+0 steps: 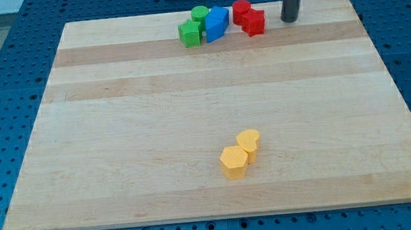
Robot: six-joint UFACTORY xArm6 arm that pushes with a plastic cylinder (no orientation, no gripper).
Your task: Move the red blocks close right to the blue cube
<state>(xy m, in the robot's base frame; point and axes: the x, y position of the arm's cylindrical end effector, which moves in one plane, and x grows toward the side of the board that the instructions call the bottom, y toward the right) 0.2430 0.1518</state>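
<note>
The blue cube (216, 23) sits near the view's top edge of the wooden board (213, 114), just right of centre. Two red blocks lie right of it: a round one (241, 11) close to the cube and a star-shaped one (253, 23) touching the round one's lower right. My tip (290, 19) stands on the board to the right of the red star block, a short gap away from it.
Two green blocks lie left of the blue cube: a round one (199, 14) and a star-shaped one. Two yellow blocks, one heart-like (249, 140) and one hexagonal (233, 162), touch each other in the board's lower middle.
</note>
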